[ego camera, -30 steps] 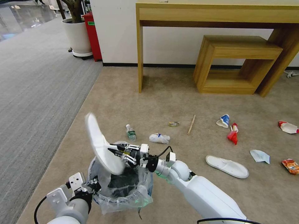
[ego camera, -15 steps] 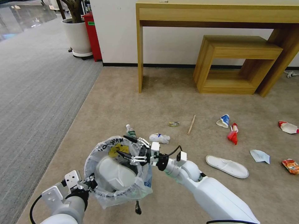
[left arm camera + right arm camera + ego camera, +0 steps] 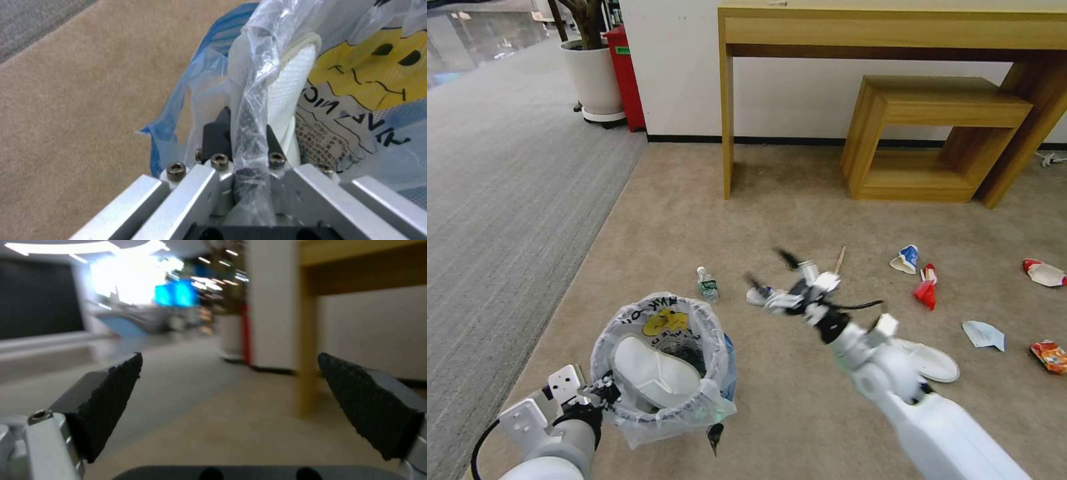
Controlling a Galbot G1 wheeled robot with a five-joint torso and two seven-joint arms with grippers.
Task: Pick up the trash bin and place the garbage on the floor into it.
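The blue trash bin (image 3: 662, 363) with its crinkly printed bag hangs at the lower left, above the beige floor (image 3: 694, 213). My left gripper (image 3: 604, 393) is shut on its rim, and in the left wrist view the gripper (image 3: 242, 130) pinches the bag edge. One white slipper (image 3: 654, 373) lies inside the bin. My right gripper (image 3: 766, 267) is open and holds nothing, in the air right of the bin; the right wrist view shows this gripper (image 3: 240, 396) with its jaws wide apart. Garbage on the floor: bottle (image 3: 708, 285), stick (image 3: 840, 257), cups (image 3: 906, 259), mask (image 3: 983, 334), snack bag (image 3: 1048, 355), second slipper (image 3: 937, 362).
A wooden desk (image 3: 887, 33) and a low wooden bench (image 3: 940, 133) stand against the far wall. A white planter (image 3: 590, 73) and a red box (image 3: 624, 73) sit at the back left. Grey striped carpet (image 3: 494, 200) runs along the left.
The right gripper opened and let go of the slipper, which dropped into the bin. The right arm then swung right, away from the bin. The bin shifted slightly left.
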